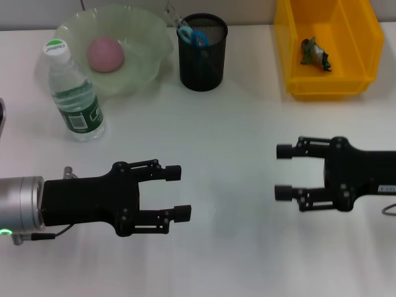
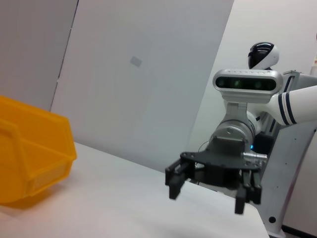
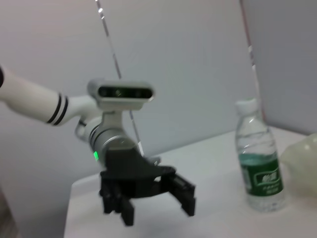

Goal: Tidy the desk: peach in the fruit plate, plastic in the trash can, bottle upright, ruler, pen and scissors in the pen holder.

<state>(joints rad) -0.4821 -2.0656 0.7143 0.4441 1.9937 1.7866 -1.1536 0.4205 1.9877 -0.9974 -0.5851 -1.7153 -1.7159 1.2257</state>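
1. I'm holding the left gripper (image 1: pixel 176 193) and right gripper (image 1: pixel 284 172) spread wide and empty, low over the desk (image 1: pixel 235 124), facing each other.
2. The peach (image 1: pixel 104 54) is sitting in the fruit plate (image 1: pixel 148 37), the bottle (image 1: pixel 74 96) is standing upright beside it, scissors (image 1: pixel 195 37) are poking from the pen holder (image 1: pixel 202 55), and plastic (image 1: pixel 314 53) is lying in the trash can (image 1: pixel 365 37); everything looks sorted.

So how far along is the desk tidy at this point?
It looks finished. The peach sits in the fruit plate, the bottle stands upright, blue-handled scissors poke from the pen holder, and the plastic lies in the yellow bin. Left pincer and right pincer are open and empty. Ruler and pen cannot be made out.
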